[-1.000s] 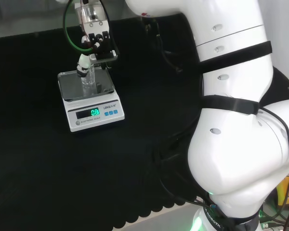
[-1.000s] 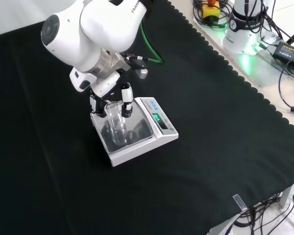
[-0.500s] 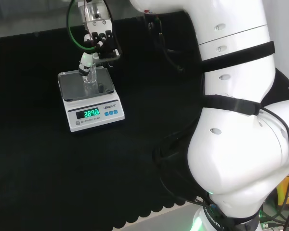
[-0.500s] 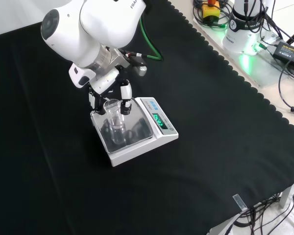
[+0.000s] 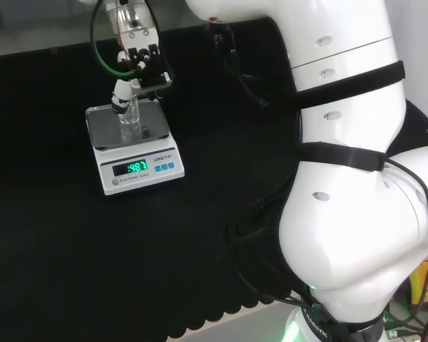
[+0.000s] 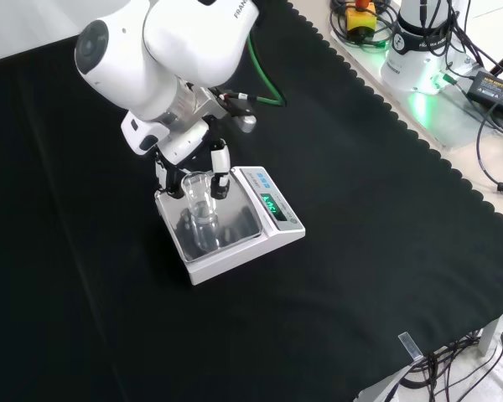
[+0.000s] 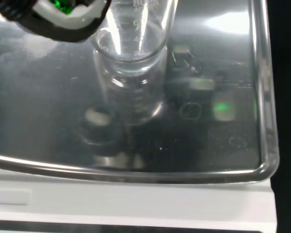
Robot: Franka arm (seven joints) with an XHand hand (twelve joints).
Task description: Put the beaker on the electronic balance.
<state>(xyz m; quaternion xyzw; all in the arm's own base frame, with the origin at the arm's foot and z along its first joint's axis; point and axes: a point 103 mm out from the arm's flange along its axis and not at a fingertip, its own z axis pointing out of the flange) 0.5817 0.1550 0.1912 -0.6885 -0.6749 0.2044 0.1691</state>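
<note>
I see the beaker [image 6: 200,208] standing upright on the balance [image 6: 235,243] pan. The hand [image 6: 184,155] sits at its rim with fingers [image 6: 220,167] on either side; I can't tell whether they grip it.

We see the white arm reaching out and bending down, its wrist pointing downward. The hand [image 6: 189,159] hangs low with fingers [image 5: 119,96] pointing down, held apart on either side of the beaker's rim.
</note>
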